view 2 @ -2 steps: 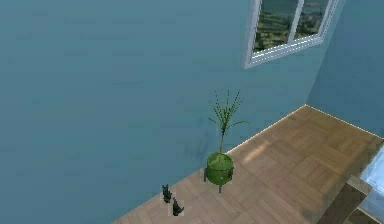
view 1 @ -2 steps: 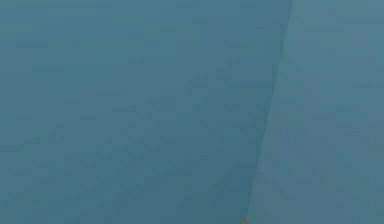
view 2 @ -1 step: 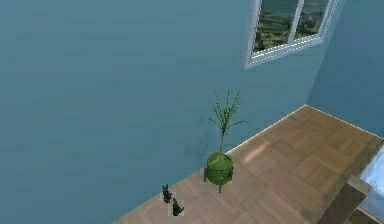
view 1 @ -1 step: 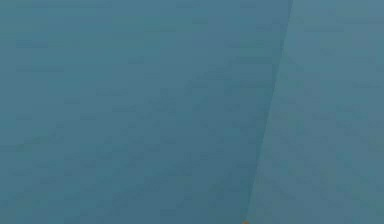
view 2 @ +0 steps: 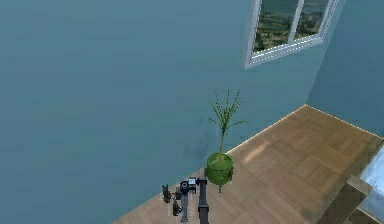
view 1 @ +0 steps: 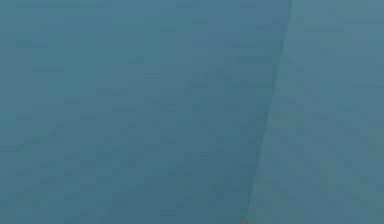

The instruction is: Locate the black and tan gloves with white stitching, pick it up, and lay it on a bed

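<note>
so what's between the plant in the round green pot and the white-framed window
The stretch is bare: in the arm side view, plain teal wall runs from the plant in its round green pot up to the white-framed window.

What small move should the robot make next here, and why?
Probably turn the base toward the arm's side. The forward view faces a bare teal wall, so driving ahead likely offers little, whereas the arm side view has open wood floor past a potted plant, leading on into the room to search.
</note>
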Robot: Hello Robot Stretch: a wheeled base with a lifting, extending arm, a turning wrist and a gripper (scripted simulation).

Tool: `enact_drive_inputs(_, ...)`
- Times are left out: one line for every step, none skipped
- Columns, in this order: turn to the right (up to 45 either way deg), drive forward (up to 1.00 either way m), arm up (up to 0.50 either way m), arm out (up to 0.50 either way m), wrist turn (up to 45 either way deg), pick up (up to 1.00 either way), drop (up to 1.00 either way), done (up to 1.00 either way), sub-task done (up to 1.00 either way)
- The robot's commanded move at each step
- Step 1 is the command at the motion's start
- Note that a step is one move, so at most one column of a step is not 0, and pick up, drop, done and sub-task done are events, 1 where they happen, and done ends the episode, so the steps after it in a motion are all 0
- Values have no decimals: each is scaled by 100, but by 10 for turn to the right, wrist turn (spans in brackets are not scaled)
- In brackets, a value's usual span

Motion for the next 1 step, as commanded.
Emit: enact_drive_inputs(0, 0, 0, 0, 450, 0, 0, 0, 0)
